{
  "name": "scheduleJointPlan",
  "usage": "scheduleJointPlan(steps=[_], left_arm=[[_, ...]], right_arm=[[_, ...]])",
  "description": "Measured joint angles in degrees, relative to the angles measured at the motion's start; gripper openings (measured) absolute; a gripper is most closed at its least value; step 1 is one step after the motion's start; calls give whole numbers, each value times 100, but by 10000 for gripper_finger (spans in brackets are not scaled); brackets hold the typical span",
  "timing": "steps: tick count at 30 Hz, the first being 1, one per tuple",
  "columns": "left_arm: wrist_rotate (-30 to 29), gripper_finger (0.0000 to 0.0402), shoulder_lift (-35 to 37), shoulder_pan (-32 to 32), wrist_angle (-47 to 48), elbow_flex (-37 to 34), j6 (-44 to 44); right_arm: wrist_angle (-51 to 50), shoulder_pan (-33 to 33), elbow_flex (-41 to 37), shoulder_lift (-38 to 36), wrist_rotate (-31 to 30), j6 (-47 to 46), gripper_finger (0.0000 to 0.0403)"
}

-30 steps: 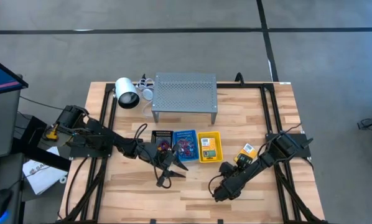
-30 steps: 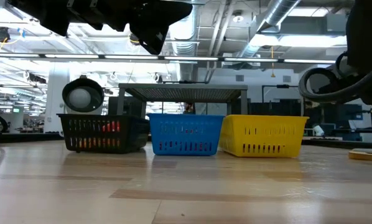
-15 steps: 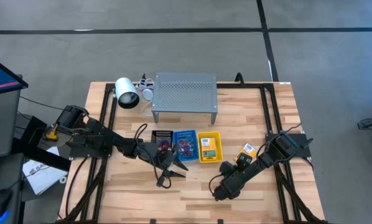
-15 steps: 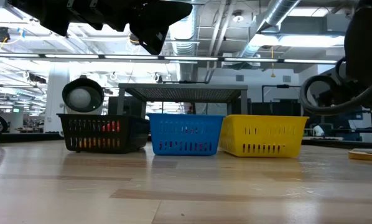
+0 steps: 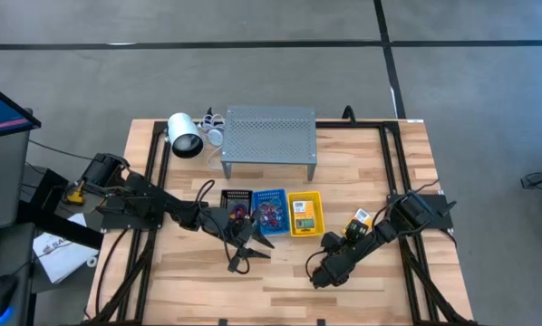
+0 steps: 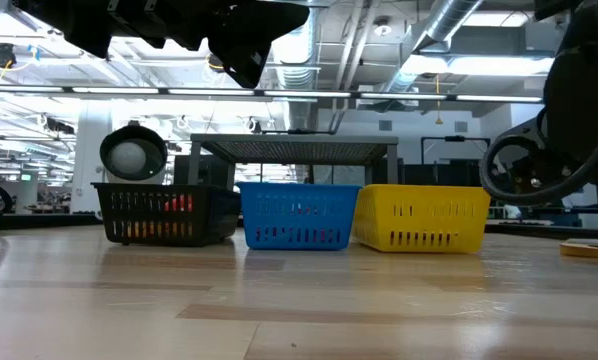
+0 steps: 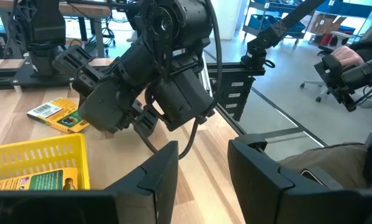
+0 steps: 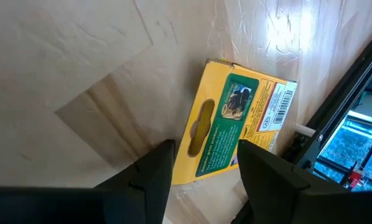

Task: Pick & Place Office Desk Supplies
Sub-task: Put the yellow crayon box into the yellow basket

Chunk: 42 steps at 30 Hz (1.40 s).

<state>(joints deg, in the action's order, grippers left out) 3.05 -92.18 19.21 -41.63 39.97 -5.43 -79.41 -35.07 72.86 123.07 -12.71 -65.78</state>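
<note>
**Grip Notes: Crayon Box**

My right gripper (image 8: 201, 163) hangs over the loose crayon box (image 8: 236, 127), which lies flat on the table (image 5: 280, 272) near the right frame rail, well apart from the yellow bin (image 5: 305, 214). My fingers are spread, nothing between them, and they straddle the box's near end.

Handling judgement: the box is thin card, light and fairly stiff, but it will crush under a hard squeeze. Its printed face looks smooth and may slip. Best hold is across the narrow width, near mid-length (not over the hanging slot, where card is weakest).

My left gripper (image 7: 201, 171) waits in front of the bins, fingers parted and empty. A second crayon box (image 5: 302, 215) already lies in the yellow bin.
</note>
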Motion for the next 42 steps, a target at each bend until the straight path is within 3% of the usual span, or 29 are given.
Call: scheduleJointPlan(steps=[5,14,23,33,42], left_arm=[[0,136,0,-1,2,0,0],[-1,136,0,2,0,0,0],[-1,136,0,2,2,0,2],[-1,136,0,-1,2,0,20],[-1,136,0,-1,5,0,22]], right_arm=[[28,67,0,0,23,-2,161],[166,86,-9,9,58,26,67],[213,86,-11,15,20,13,6],[-177,66,76,40,-36,-22,2],[-1023,48,773,29,-67,-12,1]])
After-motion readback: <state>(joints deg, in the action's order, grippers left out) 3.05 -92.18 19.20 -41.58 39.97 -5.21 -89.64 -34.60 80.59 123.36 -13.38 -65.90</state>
